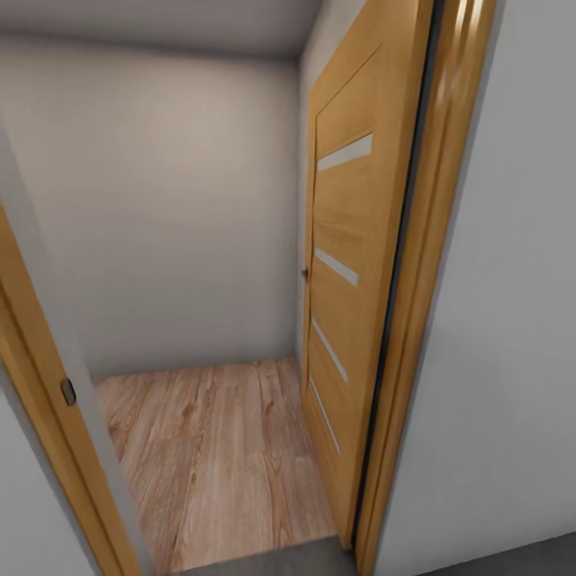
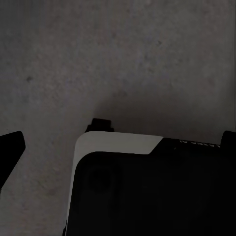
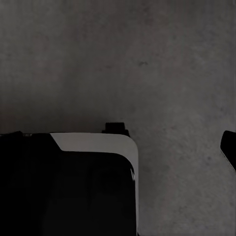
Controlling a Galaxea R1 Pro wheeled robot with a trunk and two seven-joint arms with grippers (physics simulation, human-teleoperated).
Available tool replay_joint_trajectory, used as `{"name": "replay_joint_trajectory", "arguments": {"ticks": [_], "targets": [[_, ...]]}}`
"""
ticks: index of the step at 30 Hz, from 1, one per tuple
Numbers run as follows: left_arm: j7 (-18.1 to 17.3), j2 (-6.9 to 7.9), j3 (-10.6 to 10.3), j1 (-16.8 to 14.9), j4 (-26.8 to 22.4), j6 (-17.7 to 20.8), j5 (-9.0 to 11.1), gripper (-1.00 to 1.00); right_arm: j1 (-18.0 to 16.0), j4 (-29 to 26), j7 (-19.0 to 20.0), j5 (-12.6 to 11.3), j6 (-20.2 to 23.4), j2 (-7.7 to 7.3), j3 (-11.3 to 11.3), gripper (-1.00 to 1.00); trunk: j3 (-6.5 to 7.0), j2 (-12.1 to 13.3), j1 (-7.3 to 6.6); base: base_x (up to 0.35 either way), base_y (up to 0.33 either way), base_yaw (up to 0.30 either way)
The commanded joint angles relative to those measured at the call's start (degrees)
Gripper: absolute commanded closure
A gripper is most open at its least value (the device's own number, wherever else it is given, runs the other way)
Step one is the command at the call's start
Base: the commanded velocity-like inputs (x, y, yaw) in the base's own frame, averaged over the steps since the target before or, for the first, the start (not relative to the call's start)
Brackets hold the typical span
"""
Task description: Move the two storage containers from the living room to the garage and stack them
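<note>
The two storage containers are out of view. In the head view I face an open doorway [image 1: 208,336] from the garage side. The dark grey concrete floor [image 1: 496,560] ends at the threshold, and light wood planks [image 1: 216,448] begin beyond it. In both wrist views the same floor [image 2: 123,59] [image 3: 123,59] lies below. My left gripper [image 2: 120,140] hangs open over it, with a dark fingertip [image 2: 11,147] at each side of the picture and nothing held. My right gripper [image 3: 120,142] is also open and empty, one fingertip [image 3: 229,150] showing at the edge.
A wooden door [image 1: 352,280] with frosted strips stands swung open on the right, inside a small pale-walled space [image 1: 160,208]. Wooden door frames [image 1: 416,336] [image 1: 48,416] flank the narrow opening. My black base with its white trim [image 2: 113,145] [image 3: 93,142] sits under both grippers.
</note>
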Motion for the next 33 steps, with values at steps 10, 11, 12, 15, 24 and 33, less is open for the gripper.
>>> {"name": "replay_joint_trajectory", "arguments": {"ticks": [10,11,12,15,24,33], "targets": [[0.06,-0.01,-0.36,-0.05,0.06,-0.19,0.47,-1.0,-0.08,0.18,-0.14,-0.35,-0.32,0.23,-0.05,-1.0,-0.08,-0.05,0.04,0.321,0.0,0.053],[0.06,-0.01,-0.36,-0.05,0.06,-0.19,0.47,-1.0,-0.08,0.18,-0.15,-0.3,-0.35,0.15,-0.05,-1.0,-0.08,-0.05,0.04,0.303,0.0,0.232],[0.06,-0.01,-0.36,-0.05,0.06,-0.19,0.47,-1.0,-0.08,0.18,-0.15,-0.3,-0.35,0.15,-0.05,-1.0,-0.08,-0.05,0.04,0.296,0.0,0.239],[0.06,-0.01,-0.36,-0.05,0.06,-0.19,0.47,-1.0,-0.07,0.18,-0.16,-0.27,-0.37,0.14,-0.05,-1.0,-0.08,-0.05,0.04,0.213,0.0,0.255],[0.06,-0.09,-0.36,-0.05,0.06,-0.25,0.46,-1.0,-0.08,0.18,-0.08,-0.21,-0.38,-0.01,-0.05,-1.0,-0.08,-0.05,0.04,0.053,0.0,0.245],[0.06,-0.33,-0.28,-0.05,0.05,-0.21,0.41,-1.0,-0.08,0.18,-0.07,-0.22,-0.38,-0.04,-0.05,-1.0,-0.08,-0.05,0.04,0.001,-0.048,0.017]]}}
